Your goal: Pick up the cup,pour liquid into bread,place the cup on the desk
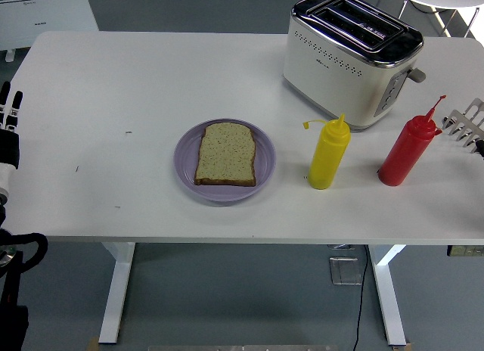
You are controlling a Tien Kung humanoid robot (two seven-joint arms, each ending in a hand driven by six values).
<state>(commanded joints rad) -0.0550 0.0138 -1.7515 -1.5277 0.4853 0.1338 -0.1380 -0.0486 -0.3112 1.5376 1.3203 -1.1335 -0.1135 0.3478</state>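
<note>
On my head view the white surface carries a lilac plate near the front edge, with one slice of brown bread lying flat on it. Right of the plate stands a yellow squeeze bottle, upright, its small cap hanging open off the nozzle. Further right stands a red squeeze bottle, also upright, its nozzle cap likewise flipped aside. I see no cup as such; these two bottles are the only pouring vessels.

Behind the bottles, at the far right, sits a cream and chrome two-slot toaster. There is a small dark mark low on its front face, probably a brand, but I cannot read it.

My right hand shows at the right edge, just a black fingertip in view, and holding nothing. My left hand rests at the left edge, well apart from everything; I cannot tell how it stands.
</note>
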